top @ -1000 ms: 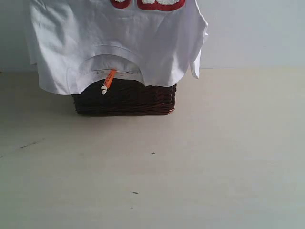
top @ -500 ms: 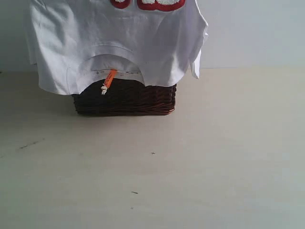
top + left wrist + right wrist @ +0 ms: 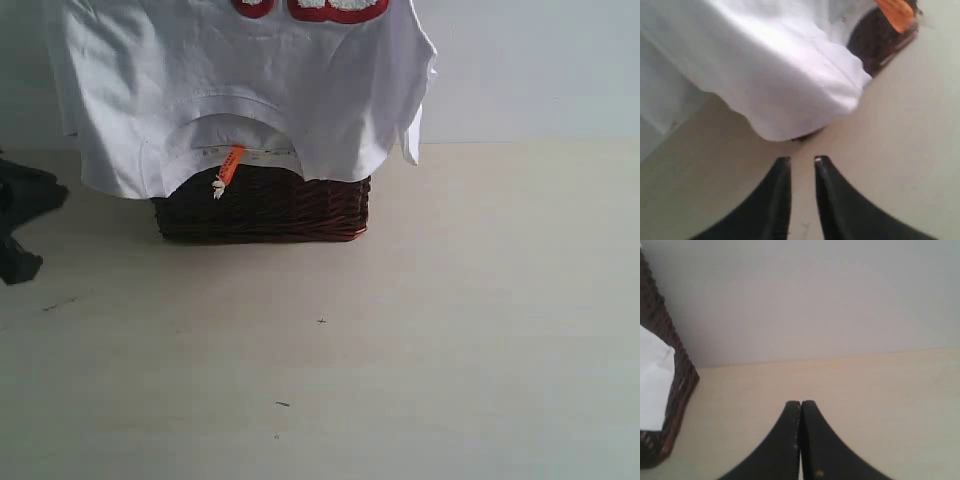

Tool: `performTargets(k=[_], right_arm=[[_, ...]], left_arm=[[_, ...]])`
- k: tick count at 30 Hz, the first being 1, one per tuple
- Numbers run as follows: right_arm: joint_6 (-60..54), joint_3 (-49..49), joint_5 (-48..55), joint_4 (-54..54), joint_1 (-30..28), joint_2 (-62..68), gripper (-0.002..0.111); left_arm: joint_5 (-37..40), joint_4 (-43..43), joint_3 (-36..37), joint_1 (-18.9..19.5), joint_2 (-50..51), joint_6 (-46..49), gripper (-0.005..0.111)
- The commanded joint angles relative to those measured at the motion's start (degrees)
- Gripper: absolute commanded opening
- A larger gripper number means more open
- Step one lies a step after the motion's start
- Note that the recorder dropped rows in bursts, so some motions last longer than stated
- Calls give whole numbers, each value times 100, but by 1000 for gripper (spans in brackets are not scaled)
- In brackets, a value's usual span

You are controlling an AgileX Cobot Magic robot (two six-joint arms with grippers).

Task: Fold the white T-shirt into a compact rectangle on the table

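Note:
The white T-shirt hangs draped over a dark wicker basket at the back of the table. Its collar and orange neck tag face the front, and red lettering shows at the top edge. My left gripper is open by a narrow gap with nothing in it, just short of a hanging fold of the T-shirt. The left arm's dark end shows at the far left. My right gripper is shut and empty over bare table, beside the basket.
The basket stands against a pale wall. The cream table stretches wide in front of and to the right of the basket, with a few small dark specks. A corner of white cloth hangs over the basket's side.
The left arm has come into the exterior view at the far left edge, and its jaws have parted slightly. The T-shirt and basket have not moved.

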Motion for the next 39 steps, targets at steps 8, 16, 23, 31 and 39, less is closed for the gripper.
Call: performTargets(k=[8,16,23,31,39], right_arm=[[-1431,-690,1065,646,722,593,0],[-1440,-690,1035,700,752,593,0],[-1471,-690,1022,762,752,593,0],[-1470,-690,994,762,752,593,0],[-1470,-690,992,762,752,593,0]], left_arm=[[801,872,-48,-1317,899,672,66],[4102,872,-73,-3098,1200,1056,66],[4478,872,-685,-3418,1632,370,66],[4922,872,-1121,-3434,1914,307,62],[5858,872,-1247,-3896,1749,288,57]])
